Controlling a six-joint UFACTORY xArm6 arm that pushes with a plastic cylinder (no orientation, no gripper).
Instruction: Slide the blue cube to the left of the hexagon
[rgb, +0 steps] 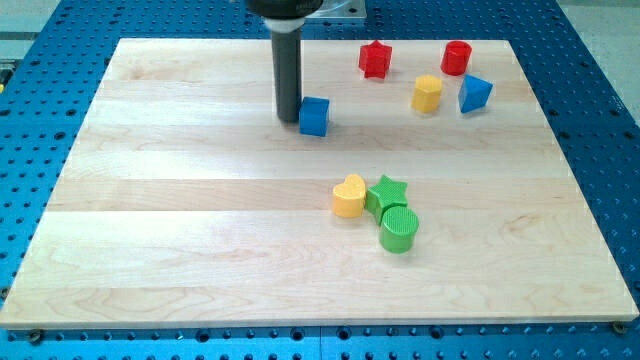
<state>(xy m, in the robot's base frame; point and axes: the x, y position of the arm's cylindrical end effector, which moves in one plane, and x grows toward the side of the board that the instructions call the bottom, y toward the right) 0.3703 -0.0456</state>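
The blue cube (314, 116) sits on the wooden board (180, 220) near the view's top centre. My tip (289, 119) stands just to the cube's left, touching or almost touching its side. The yellow hexagon (427, 94) lies to the cube's right, near the view's top right, well apart from the cube. The rod rises straight up from the tip to the view's top edge.
A red star (375, 59) and a red cylinder (456, 57) lie at the top right. A blue triangle (474, 93) sits right of the hexagon. A yellow heart (349, 196), a green star (386, 192) and a green cylinder (399, 229) cluster at the lower centre.
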